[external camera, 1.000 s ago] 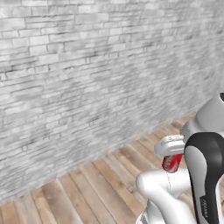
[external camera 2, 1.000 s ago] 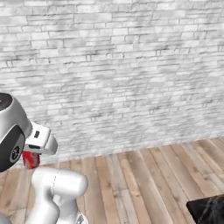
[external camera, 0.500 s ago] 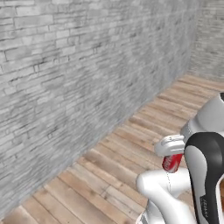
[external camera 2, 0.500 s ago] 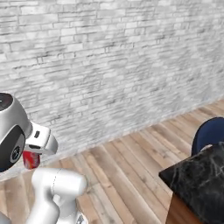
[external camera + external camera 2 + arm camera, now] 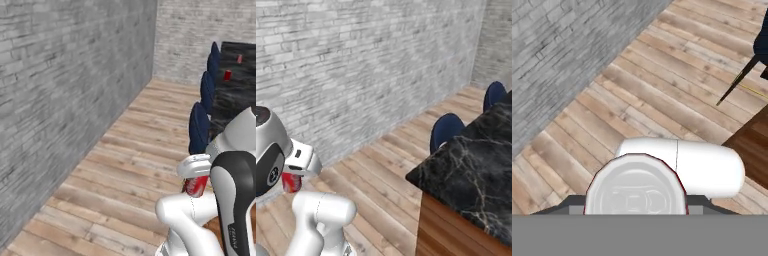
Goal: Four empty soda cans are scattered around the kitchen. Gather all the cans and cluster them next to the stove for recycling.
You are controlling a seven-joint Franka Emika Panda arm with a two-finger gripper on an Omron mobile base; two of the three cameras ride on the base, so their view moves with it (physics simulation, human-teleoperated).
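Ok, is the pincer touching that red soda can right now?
Touching. In the hand view the soda can sits wedged between the pincer tips, and the left base view shows it hanging off the floor under the hand.

Both base views look forward over the wood plank floor (image 5: 125, 170) toward the grey brick wall (image 5: 356, 65); the hand view seemingly points down, close.

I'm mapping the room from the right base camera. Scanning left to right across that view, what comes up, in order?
Small red soda can held at the gripper → grey-white brick wall → wood plank floor → nearer dark blue chair back → black veined marble counter.
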